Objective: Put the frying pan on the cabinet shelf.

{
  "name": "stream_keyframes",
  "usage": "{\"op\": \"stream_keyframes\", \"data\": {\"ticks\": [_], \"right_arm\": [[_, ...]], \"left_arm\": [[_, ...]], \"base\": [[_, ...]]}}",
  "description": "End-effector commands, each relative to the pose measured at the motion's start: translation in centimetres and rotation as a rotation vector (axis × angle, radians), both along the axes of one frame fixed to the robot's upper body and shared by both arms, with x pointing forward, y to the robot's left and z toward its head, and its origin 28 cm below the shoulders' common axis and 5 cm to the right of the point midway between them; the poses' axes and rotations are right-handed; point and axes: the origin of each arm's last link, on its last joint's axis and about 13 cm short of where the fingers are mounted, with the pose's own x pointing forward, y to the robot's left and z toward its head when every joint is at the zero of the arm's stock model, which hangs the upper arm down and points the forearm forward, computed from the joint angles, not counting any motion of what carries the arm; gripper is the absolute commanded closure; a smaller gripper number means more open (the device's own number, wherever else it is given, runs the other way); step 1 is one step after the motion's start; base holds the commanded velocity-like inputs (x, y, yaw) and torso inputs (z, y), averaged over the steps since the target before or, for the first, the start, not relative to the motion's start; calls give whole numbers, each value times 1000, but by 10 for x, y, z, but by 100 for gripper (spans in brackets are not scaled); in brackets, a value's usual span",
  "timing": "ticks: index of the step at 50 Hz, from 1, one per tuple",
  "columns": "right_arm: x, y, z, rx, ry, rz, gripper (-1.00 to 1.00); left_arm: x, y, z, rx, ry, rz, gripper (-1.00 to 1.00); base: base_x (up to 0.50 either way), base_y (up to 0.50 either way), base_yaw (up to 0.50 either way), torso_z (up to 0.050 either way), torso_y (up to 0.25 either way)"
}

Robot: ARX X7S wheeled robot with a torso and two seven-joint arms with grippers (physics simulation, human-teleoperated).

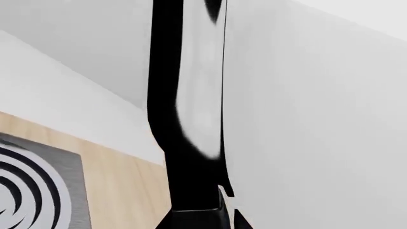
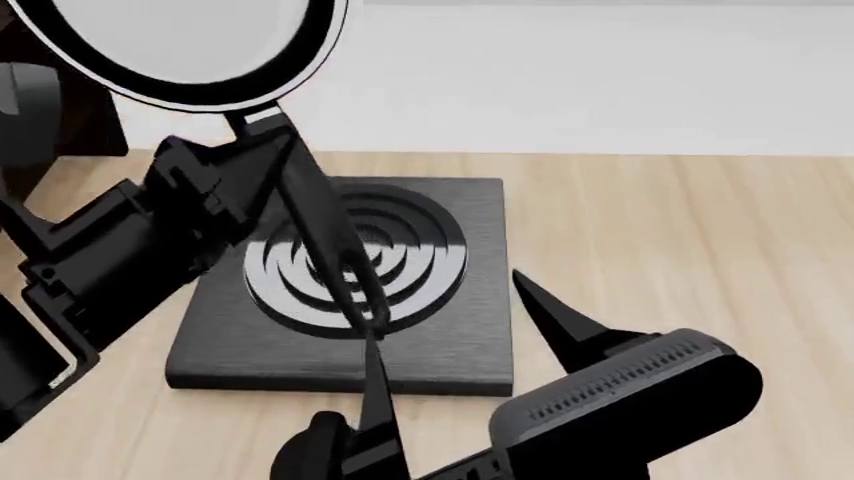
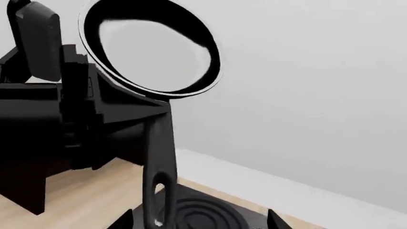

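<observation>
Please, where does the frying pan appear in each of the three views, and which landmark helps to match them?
Head view: frying pan at top left, raised, handle running down over the hob.
Left wrist view: the pan fills the centre, seen very close.
Right wrist view: the pan at upper left, tilted, handle hanging down.
Shared landmark: the hob with rings.
</observation>
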Motion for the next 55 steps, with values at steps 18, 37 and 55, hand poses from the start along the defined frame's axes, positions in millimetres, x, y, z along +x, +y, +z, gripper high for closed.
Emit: {"op": "stream_keyframes", "data": {"ticks": [18, 37, 55], "right_arm": [[-6, -1, 0, 10, 33, 4, -100], [-6, 2, -8, 1, 46, 17, -100], [-12, 8, -9, -3, 56, 58, -100]], "left_arm": [[17, 50, 37, -298, -111, 181, 100], [45, 76, 50, -385, -93, 272, 100], [51, 104, 56, -437, -85, 366, 100]], "base": [[0, 0, 0, 1, 2], [0, 0, 0, 0, 2], [0, 0, 0, 1, 2]]}}
